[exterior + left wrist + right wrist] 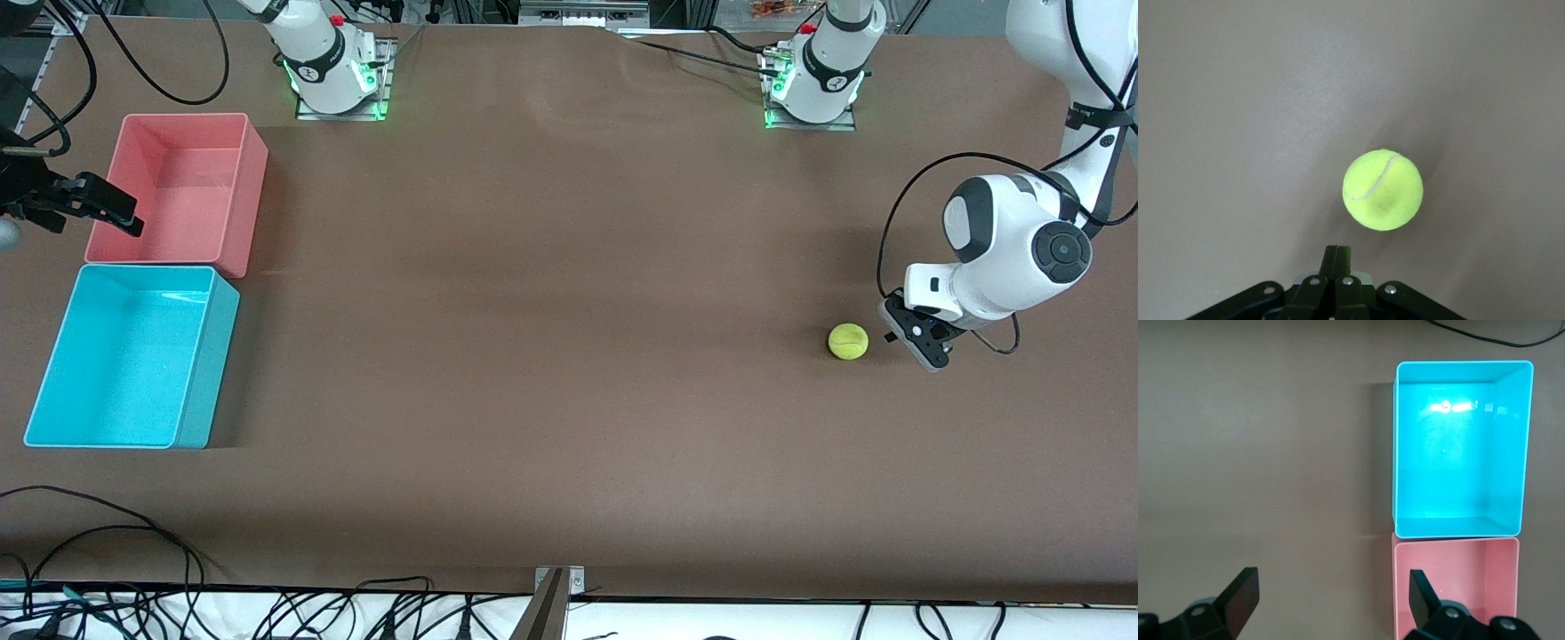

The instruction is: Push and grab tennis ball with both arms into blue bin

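Brown worktop point(551, 267), tennis ball point(848, 340) sits near the left arm's end with the left hand point(893, 333) pinched narrow just beside it, so it's push time toward the blue bin point(200, 356) at the right arm's edge, where the right hand point(89, 209) waits spread wide by the pink bin point(253, 178).

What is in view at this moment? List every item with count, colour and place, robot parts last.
tennis ball: one, yellow-green, on the table toward the left arm's end, beside the left gripper.
blue bin: one, cyan, right arm's end, nearer the front camera than the pink bin.
pink bin: one, pink-red, touching the blue bin.
table: one, brown.
left gripper: one, black, shut, low beside the ball.
right gripper: one, black, open, waiting above the pink bin's edge.
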{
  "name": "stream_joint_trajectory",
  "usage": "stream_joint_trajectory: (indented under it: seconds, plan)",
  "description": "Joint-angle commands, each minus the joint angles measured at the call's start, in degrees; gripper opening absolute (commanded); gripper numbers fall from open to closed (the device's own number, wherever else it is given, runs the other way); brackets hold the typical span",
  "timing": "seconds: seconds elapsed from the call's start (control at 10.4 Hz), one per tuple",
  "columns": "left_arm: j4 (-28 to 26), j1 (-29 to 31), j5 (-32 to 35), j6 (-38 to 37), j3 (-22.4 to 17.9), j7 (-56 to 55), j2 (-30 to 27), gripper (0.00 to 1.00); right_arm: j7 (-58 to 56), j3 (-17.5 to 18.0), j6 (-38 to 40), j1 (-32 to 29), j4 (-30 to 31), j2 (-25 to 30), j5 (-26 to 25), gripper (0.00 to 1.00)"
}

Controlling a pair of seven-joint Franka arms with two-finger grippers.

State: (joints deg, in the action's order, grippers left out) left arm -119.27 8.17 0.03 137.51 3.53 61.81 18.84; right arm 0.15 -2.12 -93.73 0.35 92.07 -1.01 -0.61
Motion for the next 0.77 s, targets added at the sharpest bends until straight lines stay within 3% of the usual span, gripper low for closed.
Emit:
stream_joint_trajectory:
  seconds: [0.0, 0.67]
  plan:
    - [0.4, 1.1, 0.5, 4.2, -0.9, 12.5, 1.9, 0.0, 0.5, 0.1, 0.9, 0.1, -1.2, -0.4, 1.0, 1.0]
    - [-0.3, 1.1, 0.5, 8.3, -0.9, 28.9, 6.3, 0.0, -4.1, -0.1, 0.9, -0.1, -1.2, -0.4, 0.9, 1.0]
